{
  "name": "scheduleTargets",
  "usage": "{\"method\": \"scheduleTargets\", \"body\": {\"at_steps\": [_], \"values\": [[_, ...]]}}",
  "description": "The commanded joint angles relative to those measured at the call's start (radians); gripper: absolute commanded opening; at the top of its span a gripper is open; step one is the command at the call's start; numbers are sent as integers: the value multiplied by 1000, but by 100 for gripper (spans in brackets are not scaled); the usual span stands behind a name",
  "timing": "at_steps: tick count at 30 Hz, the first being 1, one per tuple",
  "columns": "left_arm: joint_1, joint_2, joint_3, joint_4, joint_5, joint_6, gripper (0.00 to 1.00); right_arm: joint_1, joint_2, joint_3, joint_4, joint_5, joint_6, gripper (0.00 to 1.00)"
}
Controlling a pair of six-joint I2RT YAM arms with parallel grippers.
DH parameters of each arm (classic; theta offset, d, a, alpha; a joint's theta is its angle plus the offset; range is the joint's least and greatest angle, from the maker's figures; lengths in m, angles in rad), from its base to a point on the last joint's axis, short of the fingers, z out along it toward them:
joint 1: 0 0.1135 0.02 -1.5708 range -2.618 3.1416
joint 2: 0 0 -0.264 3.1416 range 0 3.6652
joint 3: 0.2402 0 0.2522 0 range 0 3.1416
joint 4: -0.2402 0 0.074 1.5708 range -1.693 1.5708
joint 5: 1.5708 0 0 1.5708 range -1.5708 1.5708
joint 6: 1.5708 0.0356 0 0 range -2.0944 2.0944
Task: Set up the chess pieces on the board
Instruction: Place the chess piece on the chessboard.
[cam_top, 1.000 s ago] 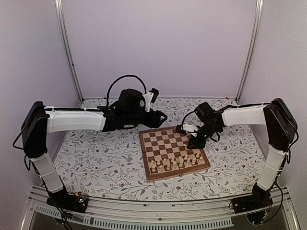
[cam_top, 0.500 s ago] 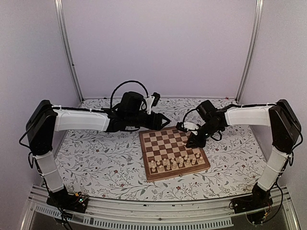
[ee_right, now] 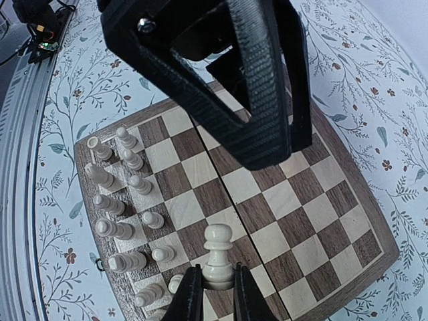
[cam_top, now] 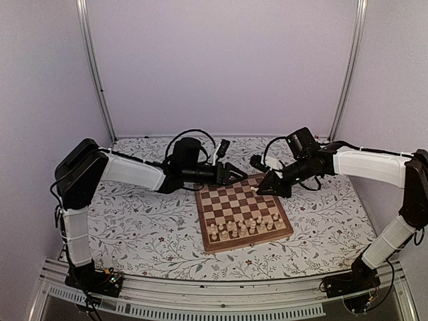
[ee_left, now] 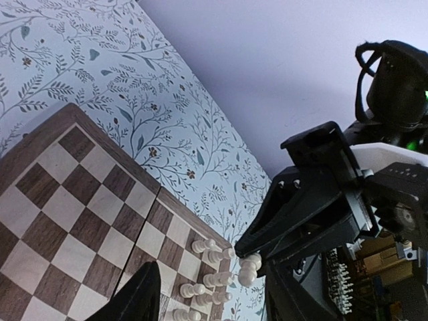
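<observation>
While the left gripper (cam_top: pixel 233 172) stands apart near the board (cam_top: pixel 231 202), we list the right gripper (ee_right: pixel 217 289) clamped on a chess piece (ee_right: pixel 217 249).

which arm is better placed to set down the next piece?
Right. Its gripper is shut on a pale chess piece over the board. The left gripper hangs open by the board's far edge, with nothing seen in it.

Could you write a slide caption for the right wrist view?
Right jaws hold a pale piece over the board; other pieces line one edge.
</observation>
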Motion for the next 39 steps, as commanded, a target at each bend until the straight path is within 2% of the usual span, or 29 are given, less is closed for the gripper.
{"method": "scheduleTargets", "body": {"at_steps": [1, 12, 22, 33, 39], "values": [[-3, 31, -2, 127, 114, -101, 55, 5, -18, -10, 14, -26, -7, 4], [-41, 123, 73, 119, 180, -140, 49, 5, -18, -14, 17, -29, -4, 5], [-53, 163, 116, 128, 226, -159, 34, 5, -5, -14, 15, -22, -5, 5], [-58, 182, 128, 146, 257, -184, 24, 6, 12, -10, 19, 4, 1, 5], [-64, 191, 146, 140, 270, -186, 14, 4, 24, -11, 25, 21, 6, 6]]}}
